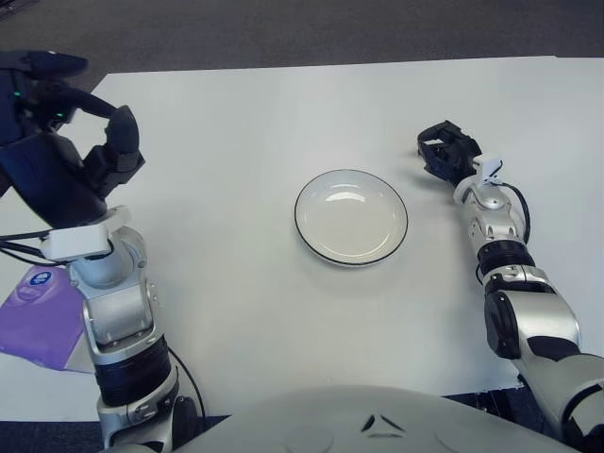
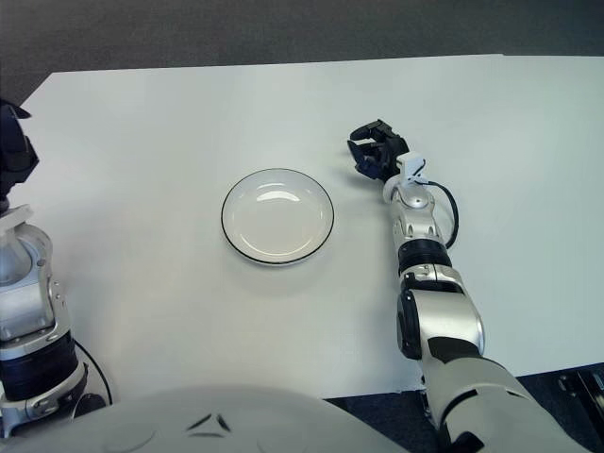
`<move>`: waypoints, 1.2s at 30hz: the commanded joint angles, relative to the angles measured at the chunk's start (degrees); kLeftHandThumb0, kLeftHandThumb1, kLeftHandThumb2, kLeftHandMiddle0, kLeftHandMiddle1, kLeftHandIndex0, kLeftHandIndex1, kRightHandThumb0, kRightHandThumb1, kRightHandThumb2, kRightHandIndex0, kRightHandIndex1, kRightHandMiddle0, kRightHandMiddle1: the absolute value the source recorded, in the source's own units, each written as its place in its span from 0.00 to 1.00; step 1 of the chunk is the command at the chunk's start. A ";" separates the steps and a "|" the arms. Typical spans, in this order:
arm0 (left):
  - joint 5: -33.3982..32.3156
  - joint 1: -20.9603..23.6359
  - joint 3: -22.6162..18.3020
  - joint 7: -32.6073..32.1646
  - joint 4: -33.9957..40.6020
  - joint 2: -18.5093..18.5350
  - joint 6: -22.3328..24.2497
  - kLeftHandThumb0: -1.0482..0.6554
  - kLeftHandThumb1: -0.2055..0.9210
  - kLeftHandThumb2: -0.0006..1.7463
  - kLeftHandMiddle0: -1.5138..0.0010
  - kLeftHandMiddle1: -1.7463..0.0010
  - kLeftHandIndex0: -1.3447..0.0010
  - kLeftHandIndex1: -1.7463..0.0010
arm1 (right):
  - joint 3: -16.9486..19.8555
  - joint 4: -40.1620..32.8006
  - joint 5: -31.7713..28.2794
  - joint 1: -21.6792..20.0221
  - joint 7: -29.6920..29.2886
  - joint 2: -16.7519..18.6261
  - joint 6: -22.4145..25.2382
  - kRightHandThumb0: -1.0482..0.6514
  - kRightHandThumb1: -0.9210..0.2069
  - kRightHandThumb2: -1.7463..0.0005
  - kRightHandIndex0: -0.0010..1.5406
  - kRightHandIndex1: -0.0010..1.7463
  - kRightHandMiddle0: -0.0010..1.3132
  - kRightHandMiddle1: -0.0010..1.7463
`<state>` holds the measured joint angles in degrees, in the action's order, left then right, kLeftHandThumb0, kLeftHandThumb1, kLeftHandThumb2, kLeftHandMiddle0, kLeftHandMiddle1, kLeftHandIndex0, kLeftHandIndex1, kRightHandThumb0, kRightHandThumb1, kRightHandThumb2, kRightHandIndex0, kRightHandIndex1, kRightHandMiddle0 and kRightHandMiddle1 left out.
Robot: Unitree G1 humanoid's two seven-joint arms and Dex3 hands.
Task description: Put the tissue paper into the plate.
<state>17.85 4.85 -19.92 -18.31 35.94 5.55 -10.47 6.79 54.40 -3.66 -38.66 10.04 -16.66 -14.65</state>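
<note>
Left eye view: the purple tissue pack [image 1: 40, 316] lies at the table's [image 1: 245, 113] 8 o'clock corner, partly hidden behind the left forearm and cut by the frame edge. The left hand [image 1: 71, 142] hovers raised at 10 o'clock, fingers nearly closed and holding nothing. To do this step well, I judge it should descend toward 7 o'clock, square over the pack, and pinch its long sides. The plate [image 1: 350, 216] waits empty at centre.

Right eye view: the pack is out of frame. The right hand [image 2: 377, 151] shows at the plate's 2 o'clock, fingers curled, holding nothing.
</note>
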 commanded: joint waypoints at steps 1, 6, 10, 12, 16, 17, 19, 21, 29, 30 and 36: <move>2.37 -9.68 0.83 -2.04 0.82 -6.06 0.48 0.41 1.00 0.20 0.48 0.00 0.72 0.11 | -2.25 5.59 2.28 0.83 1.31 2.11 2.58 0.61 0.20 0.64 0.40 0.80 0.29 0.83; 3.43 -10.74 1.11 -3.66 0.74 -6.25 -1.15 0.41 1.00 0.20 0.47 0.00 0.71 0.11 | -2.92 8.16 2.57 -0.70 2.33 2.31 1.03 0.61 0.20 0.64 0.40 0.80 0.29 0.83; 4.71 -11.53 1.30 -5.86 -0.24 -6.54 -4.21 0.41 1.00 0.19 0.46 0.00 0.71 0.11 | -3.26 9.80 2.53 -1.73 3.43 2.60 0.26 0.61 0.20 0.64 0.40 0.80 0.29 0.83; 4.97 -11.61 1.25 -6.73 -0.74 -6.69 -5.24 0.41 1.00 0.19 0.45 0.00 0.71 0.12 | -3.35 10.48 2.54 -2.24 3.67 2.72 0.12 0.61 0.20 0.64 0.40 0.80 0.29 0.83; 5.08 -11.61 1.06 -7.90 -1.64 -6.76 -6.60 0.41 1.00 0.19 0.45 0.00 0.71 0.12 | -3.54 11.62 2.55 -3.26 3.71 2.98 0.09 0.61 0.20 0.64 0.40 0.79 0.29 0.84; 5.19 -11.63 1.11 -8.36 -1.93 -6.92 -7.03 0.41 1.00 0.19 0.45 0.00 0.71 0.12 | -3.56 11.98 2.55 -3.64 3.73 3.03 0.16 0.61 0.20 0.64 0.40 0.79 0.29 0.84; 5.41 -11.54 1.22 -9.14 -2.41 -7.16 -7.58 0.41 1.00 0.19 0.45 0.00 0.71 0.12 | -3.60 12.65 2.55 -4.37 3.78 3.10 0.26 0.61 0.20 0.65 0.40 0.79 0.29 0.84; 5.68 -11.31 1.40 -10.02 -2.96 -7.48 -7.89 0.41 1.00 0.19 0.45 0.00 0.71 0.12 | -3.63 13.41 2.52 -5.28 3.98 3.17 0.30 0.61 0.20 0.65 0.40 0.79 0.29 0.84; 5.13 -10.36 1.79 -10.82 -2.75 -8.26 -3.78 0.41 1.00 0.20 0.44 0.00 0.71 0.11 | -3.75 14.56 2.25 -8.54 5.36 3.76 0.79 0.61 0.18 0.66 0.39 0.80 0.28 0.84; 4.81 -10.41 1.90 -10.66 -2.59 -8.28 -3.11 0.41 1.00 0.20 0.44 0.00 0.71 0.11 | -3.75 14.66 2.19 -8.94 5.68 3.87 0.84 0.61 0.17 0.66 0.39 0.80 0.28 0.84; 3.56 -11.13 3.05 -9.73 0.72 -9.38 1.88 0.41 1.00 0.20 0.44 0.00 0.71 0.11 | -2.92 14.72 1.09 -10.74 8.58 3.78 0.35 0.61 0.17 0.67 0.39 0.80 0.28 0.84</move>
<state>22.68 -0.18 -18.38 -28.31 36.18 1.73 -12.65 4.68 67.27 -3.21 -48.94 15.14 -15.26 -16.10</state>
